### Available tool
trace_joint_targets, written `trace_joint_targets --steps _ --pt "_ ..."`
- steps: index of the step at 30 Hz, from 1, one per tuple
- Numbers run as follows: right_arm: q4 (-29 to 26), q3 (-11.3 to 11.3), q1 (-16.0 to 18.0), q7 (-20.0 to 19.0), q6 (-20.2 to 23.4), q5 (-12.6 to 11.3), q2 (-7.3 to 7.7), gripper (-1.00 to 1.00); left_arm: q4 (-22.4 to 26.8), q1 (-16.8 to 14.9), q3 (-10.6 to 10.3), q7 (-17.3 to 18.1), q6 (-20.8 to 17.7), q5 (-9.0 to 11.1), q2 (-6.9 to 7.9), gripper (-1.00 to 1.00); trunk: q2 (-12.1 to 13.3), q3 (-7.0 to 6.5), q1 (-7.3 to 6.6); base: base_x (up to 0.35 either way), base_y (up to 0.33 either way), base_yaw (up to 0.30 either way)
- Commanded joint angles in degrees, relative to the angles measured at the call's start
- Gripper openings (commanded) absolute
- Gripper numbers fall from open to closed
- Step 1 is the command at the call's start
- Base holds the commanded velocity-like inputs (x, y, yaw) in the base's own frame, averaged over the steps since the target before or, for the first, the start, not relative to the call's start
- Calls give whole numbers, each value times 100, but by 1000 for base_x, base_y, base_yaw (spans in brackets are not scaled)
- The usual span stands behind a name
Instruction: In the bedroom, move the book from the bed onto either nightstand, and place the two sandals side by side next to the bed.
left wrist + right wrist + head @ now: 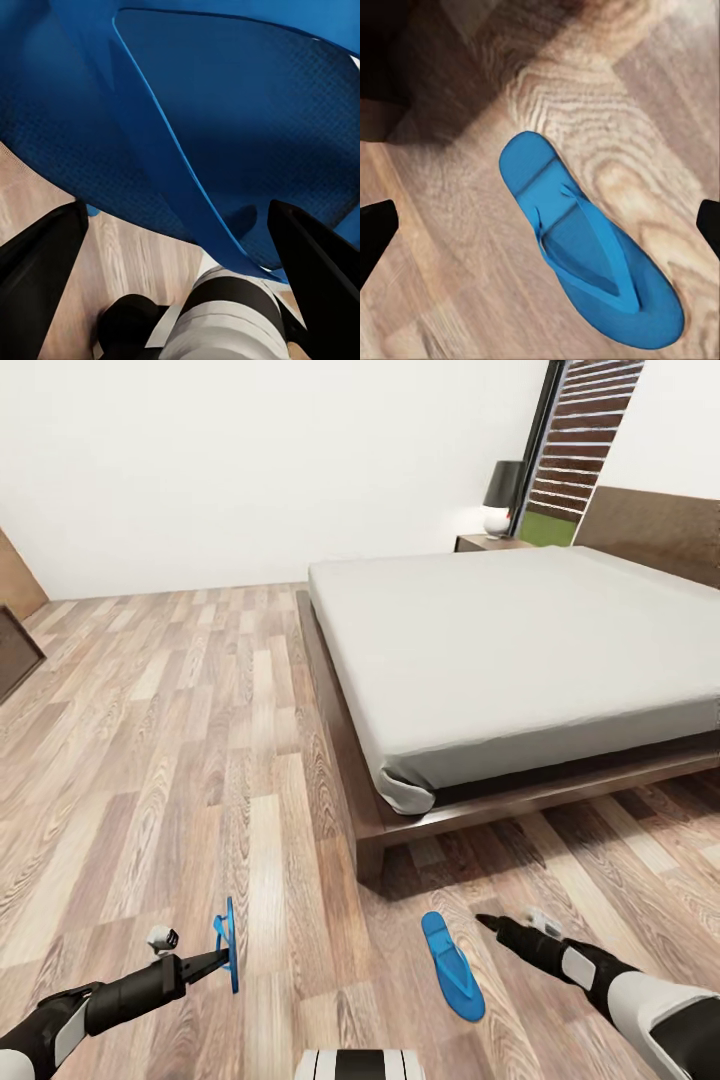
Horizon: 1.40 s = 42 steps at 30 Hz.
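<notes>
My left gripper is shut on one blue sandal, held on edge just above the wood floor; up close its sole and strap sit between the black fingers. The other sandal lies flat on the floor by the bed's foot corner. My right gripper hovers just right of it, open, and the right wrist view shows that sandal between the wide-spread fingertips. The bed has a bare grey mattress. A nightstand stands at its far side. The book is out of view.
A dark-shaded lamp sits on the nightstand, beside a tall window. Dark wooden furniture stands at the far left. The bed's dark frame corner juts out ahead of the grippers. Open plank floor stretches left of the bed.
</notes>
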<state>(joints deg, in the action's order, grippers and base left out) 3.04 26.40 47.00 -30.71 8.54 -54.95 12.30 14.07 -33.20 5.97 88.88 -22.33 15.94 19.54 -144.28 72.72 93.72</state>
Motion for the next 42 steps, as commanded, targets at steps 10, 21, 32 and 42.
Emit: trace_joint_targets --steps 10,21,32,42 --pt "21 73 -435 -1519 -337 -948 114 100 -1 -2 -6 3 -3 -3 -31 -100 12 -218 -27 0 0 0" --pt "21 108 -506 -1543 -328 -955 69 100 -1 -2 -15 -14 8 -3 -65 -100 27 -462 -55 0 0 0" --pt "21 109 -508 -1513 -334 -948 5 100 -1 -2 -21 -19 1 -3 -72 -100 41 -706 -83 0 0 0" --pt "21 95 -516 -1472 -326 -956 -23 100 -1 -2 -26 -20 0 -3 -73 -100 55 -927 -109 0 0 0"
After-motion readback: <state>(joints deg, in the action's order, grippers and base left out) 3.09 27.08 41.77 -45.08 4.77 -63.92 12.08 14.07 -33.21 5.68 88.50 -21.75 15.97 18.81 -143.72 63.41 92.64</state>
